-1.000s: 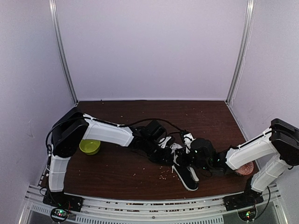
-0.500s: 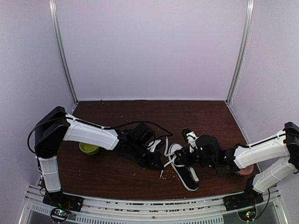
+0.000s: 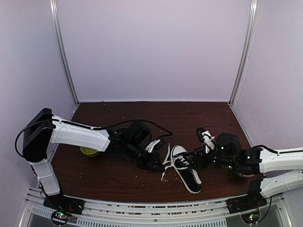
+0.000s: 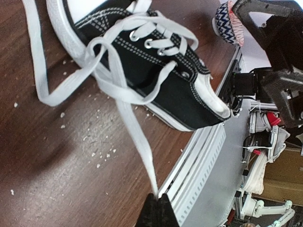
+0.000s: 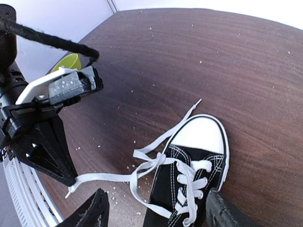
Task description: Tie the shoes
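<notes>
Altogether: 1 sneaker [image 3: 187,171], 1 pinched lace [image 4: 137,137], 1 green bowl [image 3: 88,152], 1 round pink patterned object.

Shoe [image 3: 187,169] was black with white toe cap, sole and laces [image 4: 132,132]; table [image 3: 142,113] dark brown woodgrain, bowl [image 3: 87,151] left of shoe lime green.

White link shells [image 3: 78,136]; black joints [image 3: 35,135]; black looping cable [image 3: 142,121].
</notes>
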`<state>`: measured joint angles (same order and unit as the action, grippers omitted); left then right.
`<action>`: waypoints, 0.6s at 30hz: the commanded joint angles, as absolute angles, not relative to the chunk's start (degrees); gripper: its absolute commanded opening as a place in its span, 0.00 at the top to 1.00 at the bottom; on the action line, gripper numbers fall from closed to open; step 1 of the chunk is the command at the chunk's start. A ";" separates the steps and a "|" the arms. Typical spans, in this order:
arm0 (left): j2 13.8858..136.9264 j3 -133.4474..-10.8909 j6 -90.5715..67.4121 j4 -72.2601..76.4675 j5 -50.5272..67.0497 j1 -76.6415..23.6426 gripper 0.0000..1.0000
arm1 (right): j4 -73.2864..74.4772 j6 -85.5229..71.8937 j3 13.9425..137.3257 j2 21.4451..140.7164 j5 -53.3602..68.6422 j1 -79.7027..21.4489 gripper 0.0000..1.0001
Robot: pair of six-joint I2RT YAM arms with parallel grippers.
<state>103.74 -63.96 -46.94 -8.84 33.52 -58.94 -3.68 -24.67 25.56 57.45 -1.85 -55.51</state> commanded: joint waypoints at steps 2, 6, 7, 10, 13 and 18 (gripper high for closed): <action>102.96 -58.59 -46.10 -9.56 33.81 -59.24 1.00 | 5.29 -26.41 30.84 58.62 3.84 -55.34 0.29; 102.35 -55.35 -46.80 -8.39 32.94 -59.24 1.00 | 9.04 -26.93 35.64 62.05 5.16 -55.33 0.31; 101.84 -54.62 -46.82 -8.17 32.62 -59.24 1.00 | 11.18 -27.26 37.73 63.72 3.25 -55.31 0.31; 100.31 -52.72 -47.06 -7.71 30.75 -59.24 1.00 | 17.19 -28.35 44.87 70.60 -2.20 -55.33 0.33; 99.47 -51.45 -47.81 -5.62 30.08 -59.25 1.00 | 17.69 -29.93 50.45 78.00 -3.41 -55.24 0.36; 98.46 -49.61 -48.79 -1.68 28.40 -59.32 1.00 | 18.78 -34.34 59.63 90.70 -0.19 -55.96 0.45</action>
<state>100.57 -51.03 -47.72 -7.18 30.52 -58.98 15.07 -30.02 54.70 83.94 -0.25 -55.51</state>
